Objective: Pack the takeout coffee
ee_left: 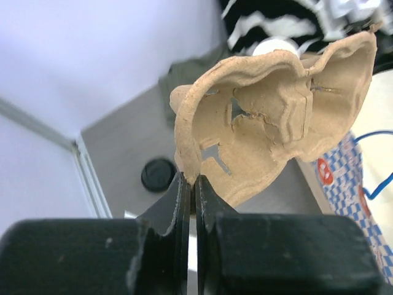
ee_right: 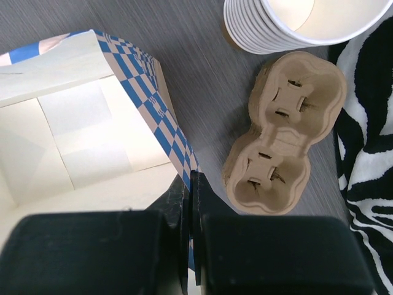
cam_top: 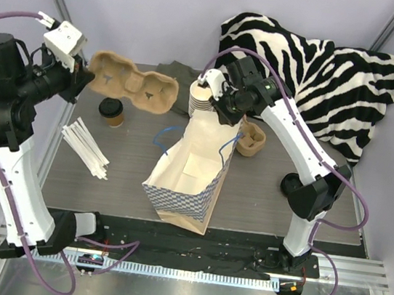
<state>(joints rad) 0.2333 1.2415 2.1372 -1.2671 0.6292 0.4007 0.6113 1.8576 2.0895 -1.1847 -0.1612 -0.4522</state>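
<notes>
Pulp carrier (cam_top: 134,84) tight in left tool (ee_left: 191,184), near lidded cup (cam_top: 112,111); bag rim (ee_right: 147,104) tight in right tool (ee_right: 189,181).

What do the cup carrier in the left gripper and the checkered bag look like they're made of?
The cup carrier looks like molded paper pulp: matte tan, fibrous, rough at the edges. The bag is probably paper: matte cream panels with crisp creases and a printed blue check.
</notes>
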